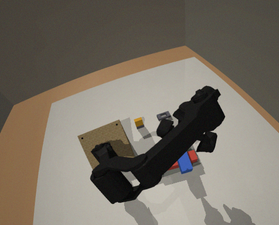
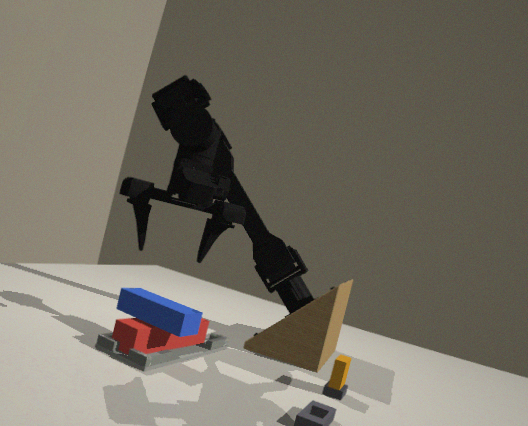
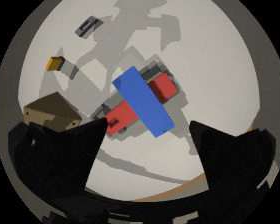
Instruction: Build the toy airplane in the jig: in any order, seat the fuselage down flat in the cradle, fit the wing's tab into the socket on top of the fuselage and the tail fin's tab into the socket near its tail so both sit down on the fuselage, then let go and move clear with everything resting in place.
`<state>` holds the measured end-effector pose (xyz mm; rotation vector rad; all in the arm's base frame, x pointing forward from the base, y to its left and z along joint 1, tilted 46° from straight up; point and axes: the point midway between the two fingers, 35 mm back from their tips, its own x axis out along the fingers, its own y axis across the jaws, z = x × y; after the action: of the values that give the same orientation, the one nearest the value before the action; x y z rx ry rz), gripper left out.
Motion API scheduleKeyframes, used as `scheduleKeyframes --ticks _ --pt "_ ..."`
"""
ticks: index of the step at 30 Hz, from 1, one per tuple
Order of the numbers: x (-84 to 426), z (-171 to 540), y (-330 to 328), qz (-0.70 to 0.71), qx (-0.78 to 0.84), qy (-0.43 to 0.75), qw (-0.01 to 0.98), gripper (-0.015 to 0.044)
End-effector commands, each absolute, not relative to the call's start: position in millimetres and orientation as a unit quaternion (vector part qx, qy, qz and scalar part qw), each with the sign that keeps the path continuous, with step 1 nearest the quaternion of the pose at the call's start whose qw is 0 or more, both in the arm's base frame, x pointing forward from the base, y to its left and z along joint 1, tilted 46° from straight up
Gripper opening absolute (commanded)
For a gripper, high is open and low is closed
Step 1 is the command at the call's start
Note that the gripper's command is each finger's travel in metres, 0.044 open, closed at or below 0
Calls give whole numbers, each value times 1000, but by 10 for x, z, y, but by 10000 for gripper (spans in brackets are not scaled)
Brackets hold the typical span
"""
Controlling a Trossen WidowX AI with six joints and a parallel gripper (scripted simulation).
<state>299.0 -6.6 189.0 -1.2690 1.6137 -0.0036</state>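
Observation:
The red fuselage (image 1: 192, 156) (image 2: 128, 336) (image 3: 164, 86) lies in the grey cradle (image 1: 171, 172) (image 2: 146, 361) (image 3: 101, 111) and looks flat. The blue wing (image 1: 185, 164) (image 2: 155, 310) (image 3: 143, 102) lies crosswise on top of it; its tab and the socket under it are hidden. The fuselage's small tail socket shows empty in the wrist view. The orange tail fin (image 1: 139, 122) (image 2: 341, 372) (image 3: 54, 63) stands upright in a small dark base, away from the cradle. My gripper (image 1: 184, 141) (image 2: 170, 255) (image 3: 149, 123) is wide open and empty, above the wing and clear of it.
A brown wedge-shaped block (image 1: 105, 133) (image 2: 300, 332) (image 3: 53, 106) stands between the cradle and the fin, near the arm's base. An empty dark grey holder (image 1: 159, 117) (image 2: 307, 419) (image 3: 82, 32) with a rectangular opening lies near the fin.

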Motion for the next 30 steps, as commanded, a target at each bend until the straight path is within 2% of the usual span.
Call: scheduleKeyframes --ticks 1,4,16,23,30 --pt "2990 1895 -66 -196 -353 644 649 440" --pt "2991 1895 -68 -244 -303 628 674 440" --pt "2993 1875 -44 -243 -303 628 675 440" --pt "2868 1116 829 -209 -293 634 684 440" --pt "2257 260 1568 -230 -280 634 683 440"
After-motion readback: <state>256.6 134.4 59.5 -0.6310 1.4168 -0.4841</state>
